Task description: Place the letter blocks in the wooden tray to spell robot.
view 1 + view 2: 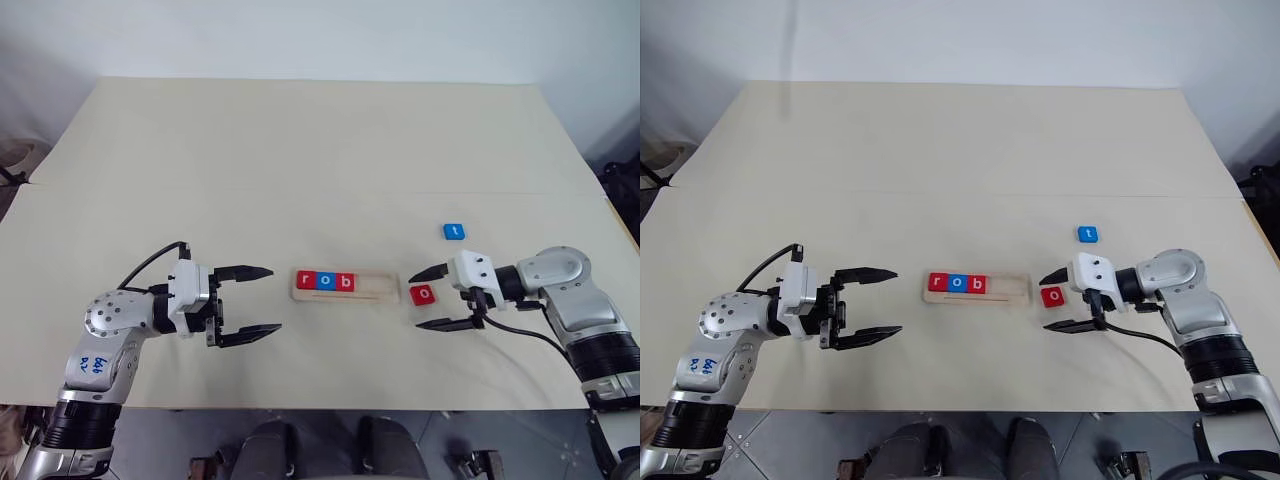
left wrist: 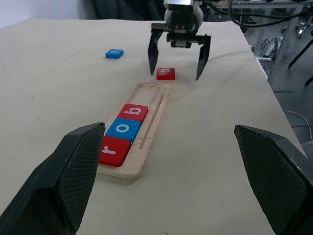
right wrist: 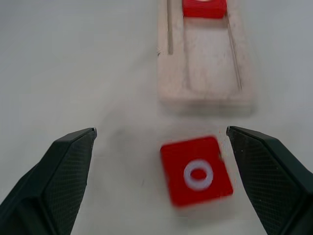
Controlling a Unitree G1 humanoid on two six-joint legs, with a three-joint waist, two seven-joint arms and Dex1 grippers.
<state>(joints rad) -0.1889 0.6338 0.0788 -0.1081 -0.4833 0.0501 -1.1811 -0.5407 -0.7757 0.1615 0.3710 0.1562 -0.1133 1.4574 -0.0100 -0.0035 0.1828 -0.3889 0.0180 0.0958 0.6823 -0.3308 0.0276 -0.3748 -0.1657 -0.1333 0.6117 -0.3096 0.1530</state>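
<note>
The wooden tray lies mid-table holding three letter blocks: red r, blue o and red b; its right part is bare. A loose red o block lies flat on the table just right of the tray. My right gripper is open and straddles it, one finger on each side, not touching. A blue t block sits farther back on the right. My left gripper is open and holds nothing, a little left of the tray, pointing toward it.
The beige table stretches wide behind the tray. Its front edge runs close below both arms. A black cable trails from the right wrist over the tabletop.
</note>
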